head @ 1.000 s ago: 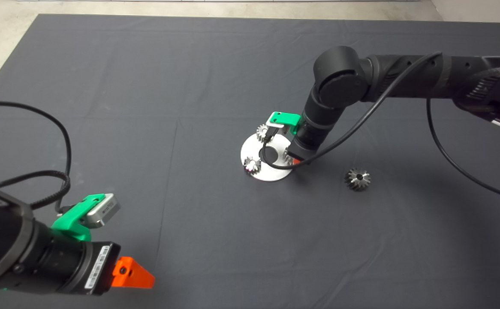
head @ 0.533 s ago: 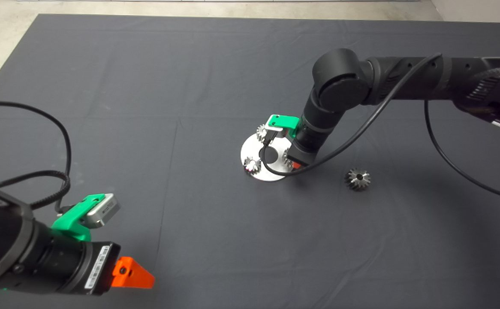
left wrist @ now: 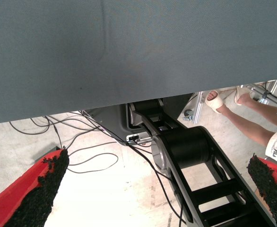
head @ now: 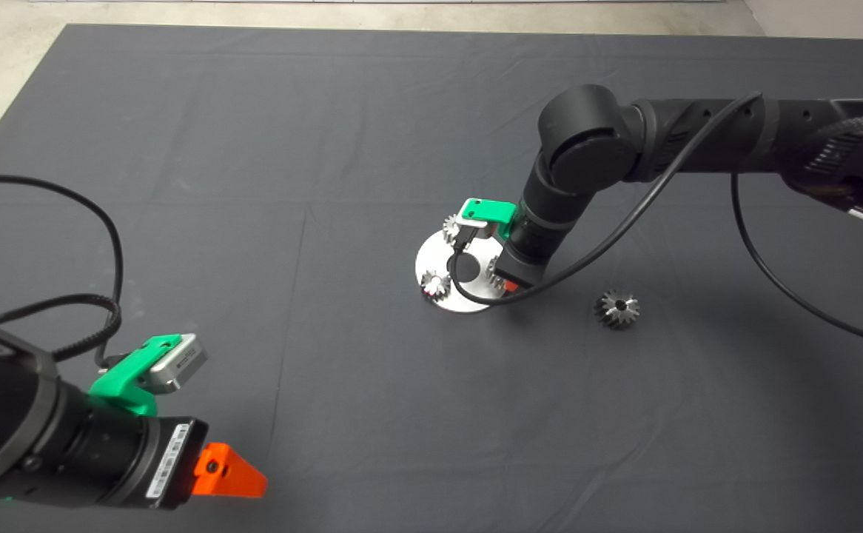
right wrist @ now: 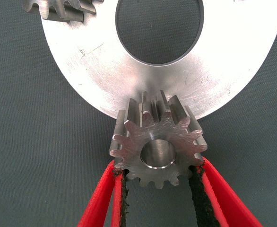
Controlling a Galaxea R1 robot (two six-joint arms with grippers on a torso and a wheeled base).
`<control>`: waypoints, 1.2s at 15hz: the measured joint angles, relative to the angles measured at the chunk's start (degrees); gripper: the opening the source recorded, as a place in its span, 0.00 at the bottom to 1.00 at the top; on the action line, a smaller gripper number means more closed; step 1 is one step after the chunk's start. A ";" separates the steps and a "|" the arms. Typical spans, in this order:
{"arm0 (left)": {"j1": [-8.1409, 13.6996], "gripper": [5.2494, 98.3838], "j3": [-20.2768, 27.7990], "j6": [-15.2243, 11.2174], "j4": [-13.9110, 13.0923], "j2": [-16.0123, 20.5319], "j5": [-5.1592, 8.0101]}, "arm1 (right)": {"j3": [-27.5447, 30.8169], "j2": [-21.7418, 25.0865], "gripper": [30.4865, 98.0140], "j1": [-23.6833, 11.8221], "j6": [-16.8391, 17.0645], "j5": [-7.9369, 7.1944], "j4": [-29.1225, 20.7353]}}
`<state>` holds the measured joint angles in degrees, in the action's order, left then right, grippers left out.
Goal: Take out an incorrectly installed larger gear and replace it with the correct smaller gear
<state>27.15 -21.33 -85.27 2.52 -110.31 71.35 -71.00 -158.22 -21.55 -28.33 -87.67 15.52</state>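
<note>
Dark mat covers the table. Round steel plate with a centre hole lies mid-mat, three small gears on its rim. Right gripper sits at the plate's right edge, its fingers clamped on the smaller gear, which sits at the plate rim. The larger gear lies alone on the mat, well right of the plate. Left gripper parked at lower left off the mat, fingers apart, holding nothing; a person's legs show beyond it
</note>
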 measured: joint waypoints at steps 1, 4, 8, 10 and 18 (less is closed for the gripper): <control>0.00 0.99 0.00 -0.01 0.00 0.00 0.00 | 0.00 0.01 0.00 0.00 0.00 0.00 0.00; 0.00 0.99 0.00 -0.01 0.00 0.00 0.00 | 0.00 0.16 0.00 0.00 0.00 0.02 0.00; 0.00 0.99 0.00 -0.01 0.00 0.00 0.00 | -0.09 0.50 0.00 0.02 0.00 0.00 0.02; 0.00 0.99 0.00 -0.12 0.00 0.00 0.00 | -0.09 0.72 0.00 0.00 0.02 0.11 0.02; 0.00 0.99 0.00 -0.18 0.00 0.00 -0.02 | -0.09 0.91 0.00 0.13 0.00 0.20 0.22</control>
<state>27.15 -21.33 -85.44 2.52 -110.31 71.33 -71.08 -157.31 -21.42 -28.33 -87.48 15.74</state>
